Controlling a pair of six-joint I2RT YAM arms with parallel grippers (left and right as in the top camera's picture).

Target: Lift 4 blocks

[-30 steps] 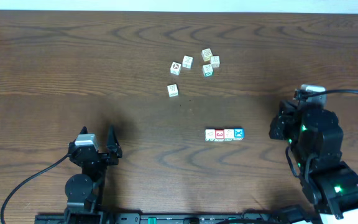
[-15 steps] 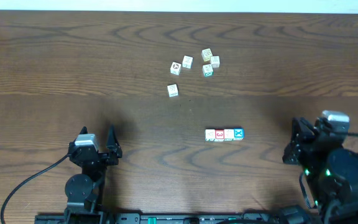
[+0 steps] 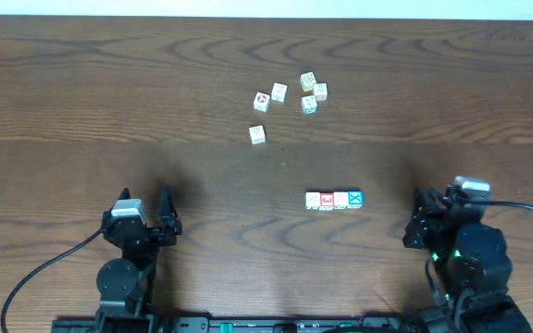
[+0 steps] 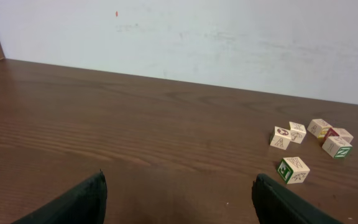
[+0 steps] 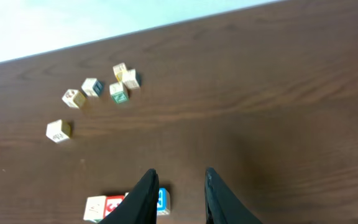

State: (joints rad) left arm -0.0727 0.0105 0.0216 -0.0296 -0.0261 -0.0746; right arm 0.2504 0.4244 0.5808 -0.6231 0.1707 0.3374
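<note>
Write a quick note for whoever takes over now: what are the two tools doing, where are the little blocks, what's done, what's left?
Left tool: wide open, empty, near left of the table.
Right tool: slightly open, empty, right of the row, not touching it.
Four blocks: side by side in one row on the table, blue block at the right end.
Spare cubes lie farther back.
Done: blocks lined up; none lifted.
Left: grip the row, lift all four.
</note>
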